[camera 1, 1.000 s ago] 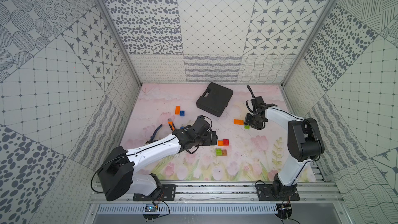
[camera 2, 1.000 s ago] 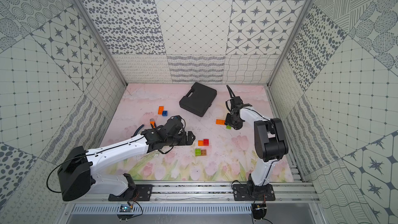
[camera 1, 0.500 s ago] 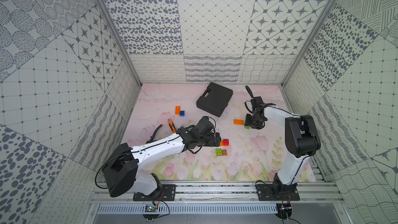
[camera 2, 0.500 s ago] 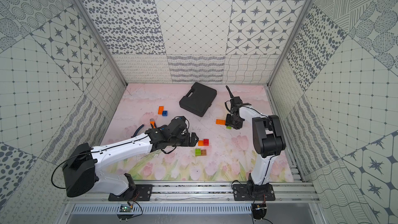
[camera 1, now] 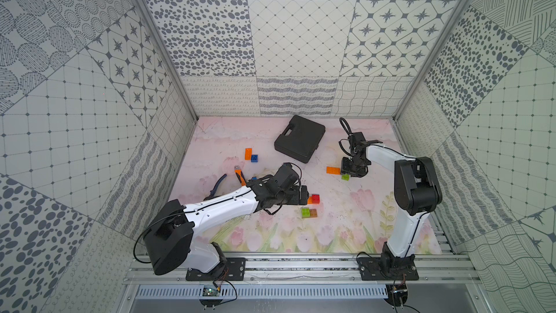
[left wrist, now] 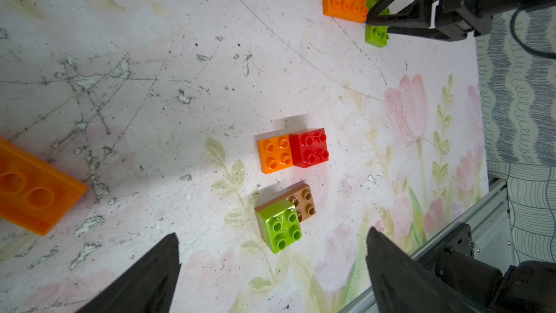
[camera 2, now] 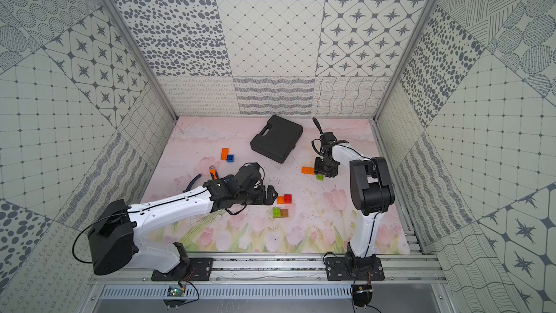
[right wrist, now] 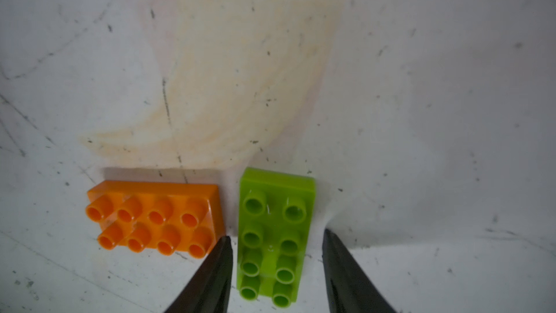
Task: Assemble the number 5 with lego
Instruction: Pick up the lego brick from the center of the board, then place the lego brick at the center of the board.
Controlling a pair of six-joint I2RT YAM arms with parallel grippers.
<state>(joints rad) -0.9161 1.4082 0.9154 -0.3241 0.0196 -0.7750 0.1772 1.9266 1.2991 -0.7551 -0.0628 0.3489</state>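
On the near part of the worktop (camera 1: 337,236), a green square brick (left wrist: 281,225) sits on one end of a brown brick (left wrist: 304,201). At their 12 o'clock, just apart, an orange brick (left wrist: 274,153) touches a red square brick (left wrist: 310,147). The left gripper (camera 2: 271,196) hovers at 9 o'clock of that pair, its fingers spread wide and empty. The hazard here is a low or skewed approach: one finger could shove the pair or clip the green-on-brown stack, spoiling whatever layout is begun. At 10 o'clock, under the arm, lie the pliers (camera 1: 239,175), close enough for the forearm to drag if it swings low.

Farther out, toward 2 o'clock, the right gripper (right wrist: 276,234) is down over the long green brick (right wrist: 276,203). Its fingers are parted, one on each long side with a sliver of gap, so nothing is clamped yet. The long orange brick (right wrist: 156,218) lies at the green one's 9 o'clock, barely apart, and one finger stands in that slot. Closing may nudge the orange brick or pinch its corner. A grip off the middle would likely let the green brick tilt on lifting.

At 11 o'clock another orange brick (camera 1: 248,154) touches a blue brick (camera 1: 254,158). The black case (camera 1: 301,138) at 12 o'clock is out of the way.
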